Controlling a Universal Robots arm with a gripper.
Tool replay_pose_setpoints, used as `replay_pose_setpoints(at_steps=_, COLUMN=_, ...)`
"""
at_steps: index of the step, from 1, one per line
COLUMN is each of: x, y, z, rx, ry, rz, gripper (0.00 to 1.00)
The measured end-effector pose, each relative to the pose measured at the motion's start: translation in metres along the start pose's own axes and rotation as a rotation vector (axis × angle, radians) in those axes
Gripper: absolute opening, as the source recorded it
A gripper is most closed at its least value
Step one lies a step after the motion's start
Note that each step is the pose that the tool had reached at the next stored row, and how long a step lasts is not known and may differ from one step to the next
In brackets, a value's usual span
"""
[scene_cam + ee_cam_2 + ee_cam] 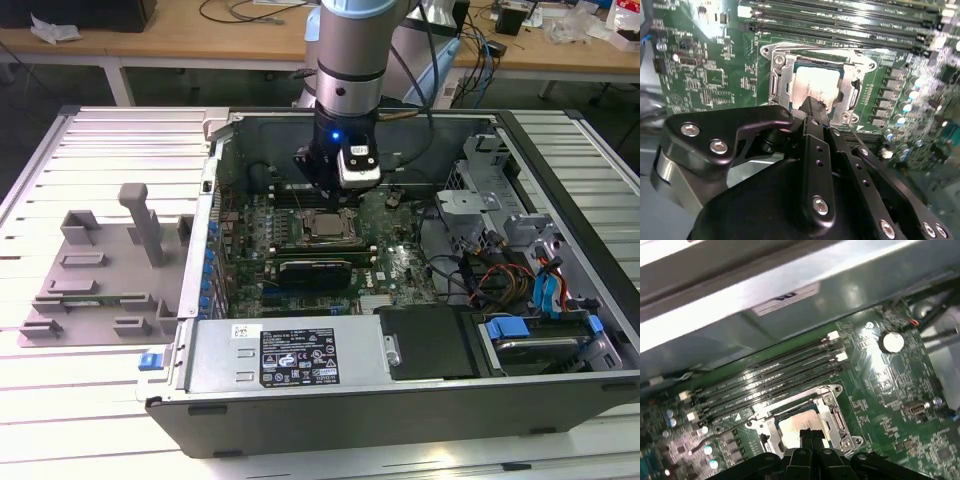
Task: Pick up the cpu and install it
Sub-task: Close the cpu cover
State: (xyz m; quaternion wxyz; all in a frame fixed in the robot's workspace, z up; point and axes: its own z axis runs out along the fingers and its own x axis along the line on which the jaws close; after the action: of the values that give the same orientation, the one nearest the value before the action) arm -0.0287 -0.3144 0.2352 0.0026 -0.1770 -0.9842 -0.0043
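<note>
1 cpu point(815, 82) sits in 1 socket frame point(776, 80) (1 tool point(812, 106) just above).

no print readable here
black-and-white sticker point(299, 361) on the silver metal box point(215, 358), white label point(785, 299) on the grey case wall point(850, 270): lettering can't be made out.

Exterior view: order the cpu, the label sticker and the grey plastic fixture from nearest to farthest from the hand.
1. cpu, right under the hand.
2. label sticker, on the case, toward its near wall.
3. grey plastic fixture, outside the case, on the exterior view's left.
</note>
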Motion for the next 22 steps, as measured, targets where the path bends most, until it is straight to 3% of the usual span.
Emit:
replay_pose_setpoints(at_steps=3, x=0.0, y=0.0, z=0.0005, rx=0.0009, ry=0.0011, rz=-0.141, gripper=0.11)
replay_pose_setpoints(at_steps=6, x=0.0, y=0.0, z=0.0009, rx=0.0014, ry=0.0016, rz=-0.208, gripper=0.11)
replay_pose_setpoints(at_steps=10, x=0.0, y=0.0, z=0.0017, rx=0.0023, ry=0.0026, rz=-0.352, gripper=0.11)
replay_pose_setpoints(at_steps=15, x=0.0001, y=-0.0002, z=0.0018, rx=0.0023, ry=0.0026, rz=-0.361, gripper=0.11)
replay_pose_setpoints(at_steps=22, x=0.0033, y=-0.0071, z=0.003, rx=0.0026, ry=0.0027, rz=-0.361, gripper=0.11)
